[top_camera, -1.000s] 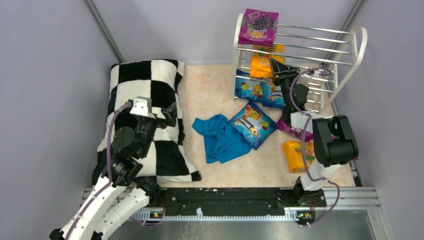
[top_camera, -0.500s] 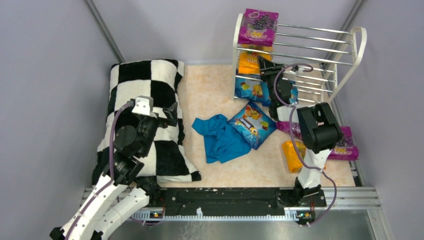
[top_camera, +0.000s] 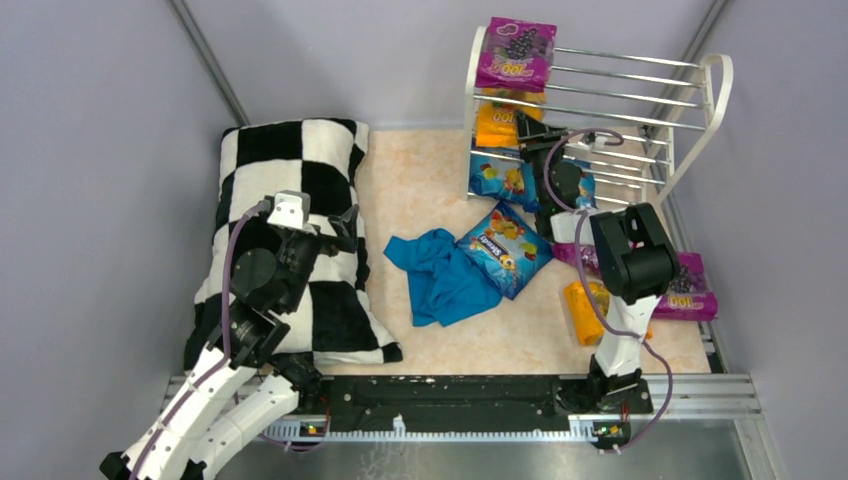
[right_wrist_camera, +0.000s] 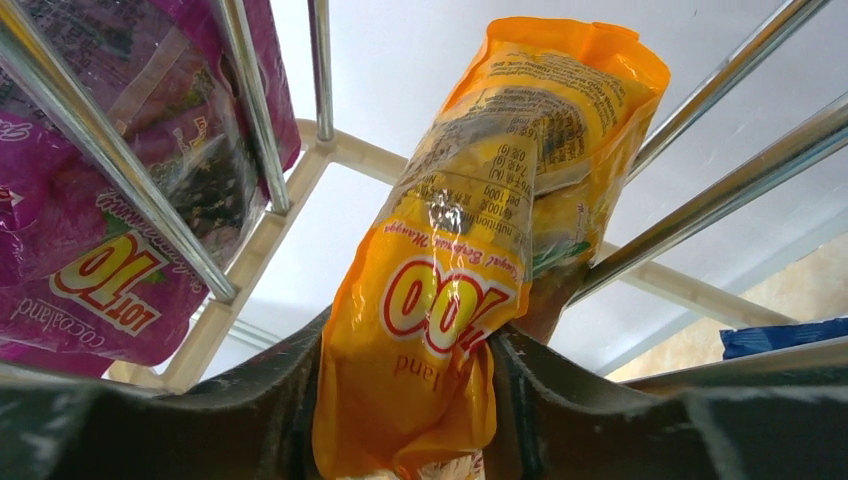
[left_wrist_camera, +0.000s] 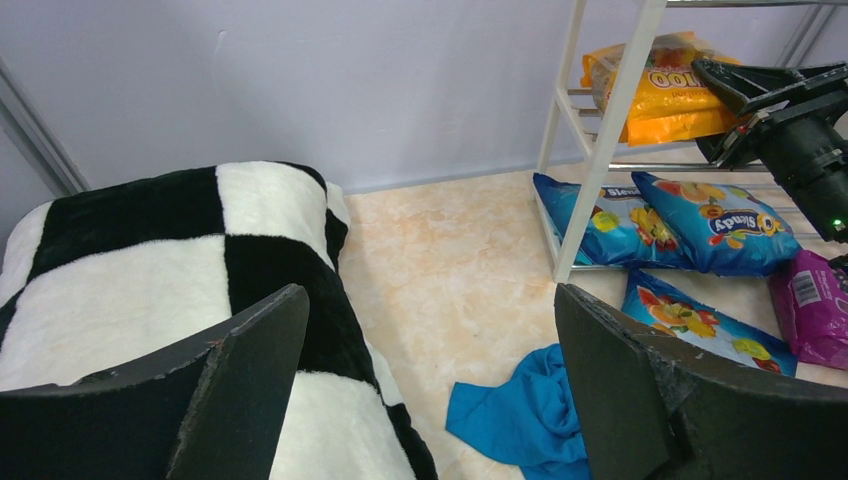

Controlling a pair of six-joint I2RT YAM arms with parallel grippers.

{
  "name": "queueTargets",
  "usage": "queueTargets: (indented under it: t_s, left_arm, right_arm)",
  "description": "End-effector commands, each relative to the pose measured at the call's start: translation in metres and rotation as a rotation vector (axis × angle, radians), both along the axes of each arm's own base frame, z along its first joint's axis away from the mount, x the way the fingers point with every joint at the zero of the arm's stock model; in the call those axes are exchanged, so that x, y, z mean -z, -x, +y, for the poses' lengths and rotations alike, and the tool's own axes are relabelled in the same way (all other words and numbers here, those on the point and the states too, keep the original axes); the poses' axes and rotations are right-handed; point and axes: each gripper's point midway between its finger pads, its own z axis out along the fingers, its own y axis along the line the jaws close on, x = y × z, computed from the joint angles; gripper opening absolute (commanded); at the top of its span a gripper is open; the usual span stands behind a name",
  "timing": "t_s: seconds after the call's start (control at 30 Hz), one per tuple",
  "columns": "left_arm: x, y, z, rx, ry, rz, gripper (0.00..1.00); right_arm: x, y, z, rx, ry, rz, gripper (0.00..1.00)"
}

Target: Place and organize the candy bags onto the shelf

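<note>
My right gripper is opening around an orange candy bag at the left end of the middle tier of the white shelf. In the right wrist view the bag sits between my fingers, under the purple bag on the top rods. That purple bag lies on the top tier. Two blue bags lie on the bottom tier. A blue bag, an orange bag and two purple bags lie on the floor. My left gripper is open and empty above the pillow.
A black-and-white checkered pillow fills the left side. A teal-blue cloth lies crumpled in the middle, touching the floor blue bag. Grey walls close in on both sides. The left wrist view shows the cloth between its fingers.
My right gripper has carried the orange bag left and deeper along the middle tier. The right arm's swing uncovered a purple bag on the floor. The left arm shifted slightly.
</note>
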Motion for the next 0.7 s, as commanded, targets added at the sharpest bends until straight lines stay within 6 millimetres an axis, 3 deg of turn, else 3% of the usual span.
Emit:
queueTargets:
  t_s: [0.0, 0.37, 0.67]
  left_arm:
    - [-0.003, -0.002, -0.005, 0.016, 0.013, -0.017, 0.99]
    - [-0.002, -0.003, -0.005, 0.015, 0.011, -0.013, 0.99]
    - [-0.001, -0.004, -0.005, 0.011, 0.009, -0.009, 0.99]
  right_arm:
    - [0.009, 0.002, 0.011, 0.018, 0.073, 0.045, 0.47]
    - [0.041, 0.019, -0.010, 0.104, 0.160, 0.289, 0.78]
    - [0.043, 0.032, 0.009, -0.022, 0.173, 0.342, 0.78]
